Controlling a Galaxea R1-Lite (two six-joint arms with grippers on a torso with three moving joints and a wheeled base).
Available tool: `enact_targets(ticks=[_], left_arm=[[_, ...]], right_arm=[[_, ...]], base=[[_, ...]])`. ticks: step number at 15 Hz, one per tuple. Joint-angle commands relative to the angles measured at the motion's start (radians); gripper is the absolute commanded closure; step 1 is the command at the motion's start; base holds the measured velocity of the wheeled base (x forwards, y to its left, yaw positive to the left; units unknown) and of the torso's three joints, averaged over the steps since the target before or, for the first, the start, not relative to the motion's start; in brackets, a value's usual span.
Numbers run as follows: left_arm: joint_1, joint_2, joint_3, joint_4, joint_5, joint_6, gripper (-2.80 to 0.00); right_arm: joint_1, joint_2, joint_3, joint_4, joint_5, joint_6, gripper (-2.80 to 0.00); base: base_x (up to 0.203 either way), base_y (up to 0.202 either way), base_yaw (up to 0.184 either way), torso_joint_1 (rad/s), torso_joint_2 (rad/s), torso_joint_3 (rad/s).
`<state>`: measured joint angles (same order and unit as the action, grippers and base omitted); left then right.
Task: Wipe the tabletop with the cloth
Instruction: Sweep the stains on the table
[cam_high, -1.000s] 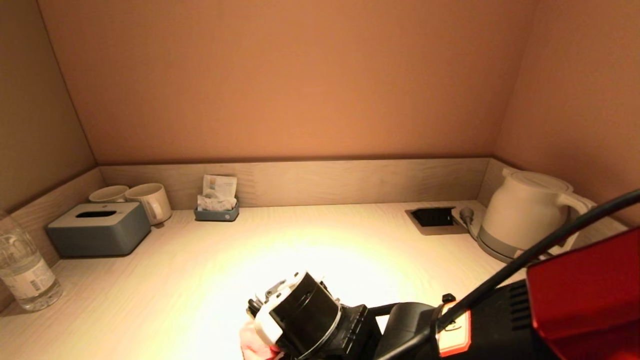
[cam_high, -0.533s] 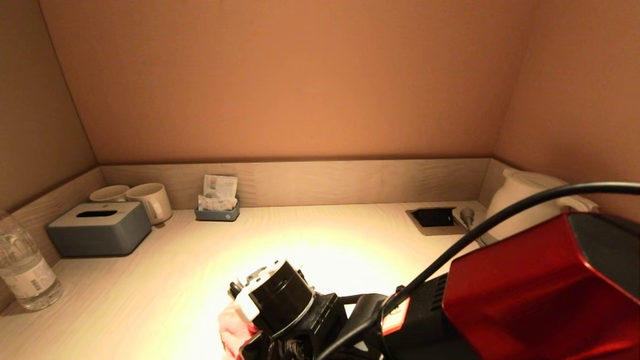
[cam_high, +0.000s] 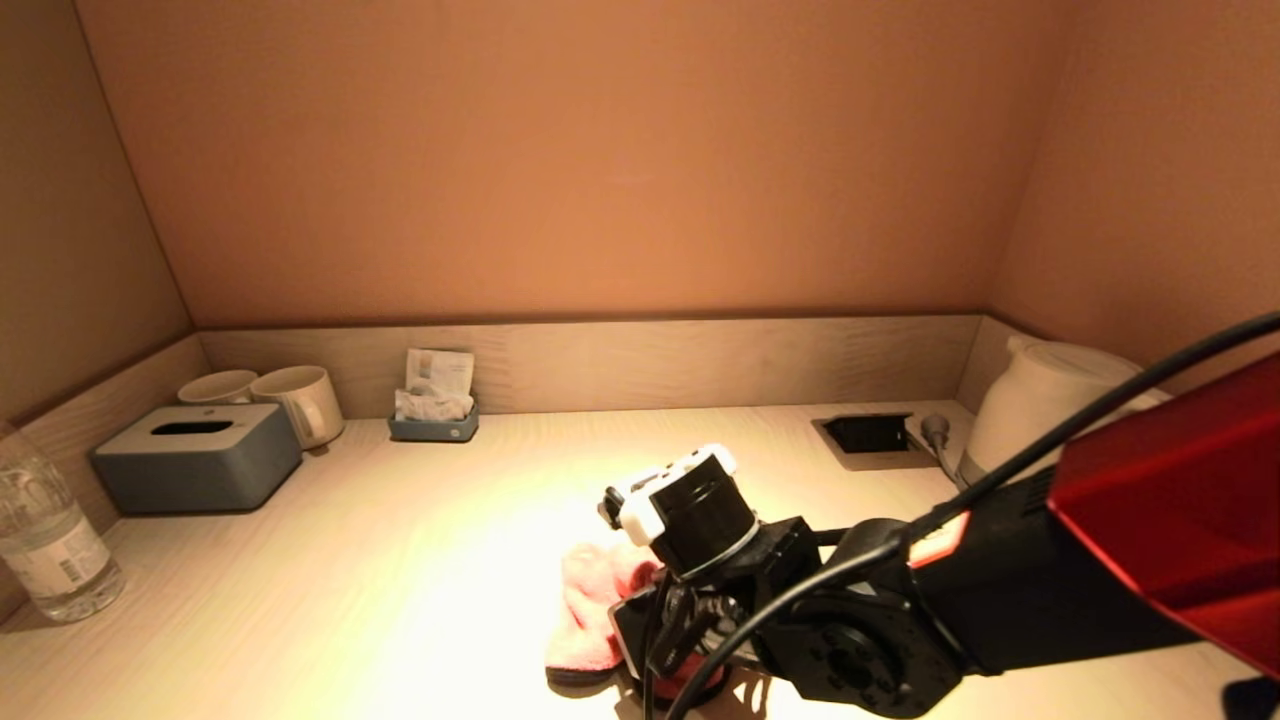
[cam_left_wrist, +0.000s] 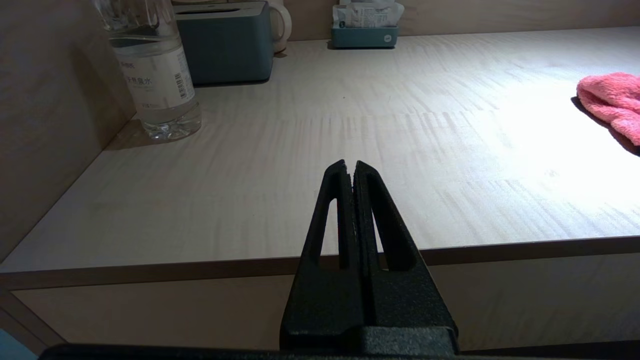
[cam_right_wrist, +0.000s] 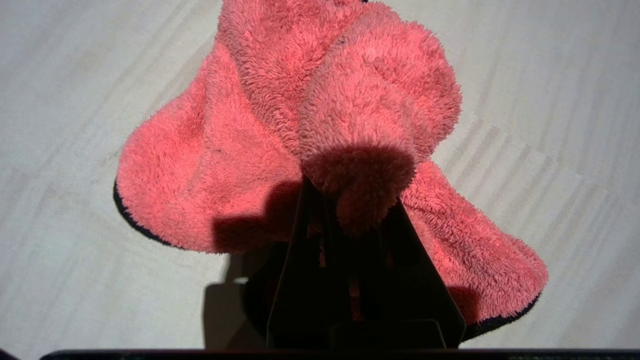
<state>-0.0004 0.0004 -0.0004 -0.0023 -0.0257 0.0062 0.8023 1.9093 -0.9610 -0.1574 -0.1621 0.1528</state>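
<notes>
Pink and fluffy, the cloth (cam_high: 590, 610) lies bunched on the pale wood-grain bench (cam_high: 330, 560) near its front edge, about midway across. Seen from the right wrist, the cloth (cam_right_wrist: 310, 130) has a deep, plush pile, a coral-pink colour and a thin dark binding along its hem; it is gathered into a rounded hump at the middle, with flatter lobes spreading to either side and resting on the bench. The right claw (cam_right_wrist: 357, 210) is clenched on a fold of that hump, its dark fingers (cam_right_wrist: 300, 260) pinching the fabric between them and casting a shadow onto the pile. In the head view the right claw (cam_high: 670, 650) sits low over the cloth, with the arm reaching in from the right. The left claw (cam_left_wrist: 350, 170) hovers off the front edge of the bench on the left side, its two black fingers pressed together with nothing between them; from there the cloth (cam_left_wrist: 612, 102) shows well off to one side under bright light. Along the back of the bench stand a grey tissue box (cam_high: 195, 455), two cream mugs (cam_high: 290, 400) and a small sachet holder (cam_high: 433, 415); a water bottle (cam_high: 45, 535) stands at the left wall, and a white kettle (cam_high: 1040, 420) sits at the right beside a recessed socket (cam_high: 868, 435).
</notes>
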Motion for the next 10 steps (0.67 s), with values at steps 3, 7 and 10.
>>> enact_targets(ticks=[3, 7, 10], left_arm=[[0.000, 0.001, 0.000, -0.001, 0.000, 0.000, 0.00], [0.000, 0.001, 0.000, -0.001, 0.000, 0.000, 0.00], [-0.001, 0.000, 0.000, -0.001, 0.000, 0.001, 0.00]], right_arm=[[0.052, -0.143, 0.111, 0.009, -0.001, -0.001, 0.00], [0.158, -0.077, 0.088, 0.003, -0.001, 0.000, 0.00], [0.198, -0.006, 0.026, 0.001, 0.000, 0.001, 0.00]], base=[[0.000, 0.000, 0.000, 0.000, 0.00, 0.000], [0.000, 0.000, 0.000, 0.000, 0.00, 0.000], [0.000, 0.000, 0.000, 0.000, 0.00, 0.000]])
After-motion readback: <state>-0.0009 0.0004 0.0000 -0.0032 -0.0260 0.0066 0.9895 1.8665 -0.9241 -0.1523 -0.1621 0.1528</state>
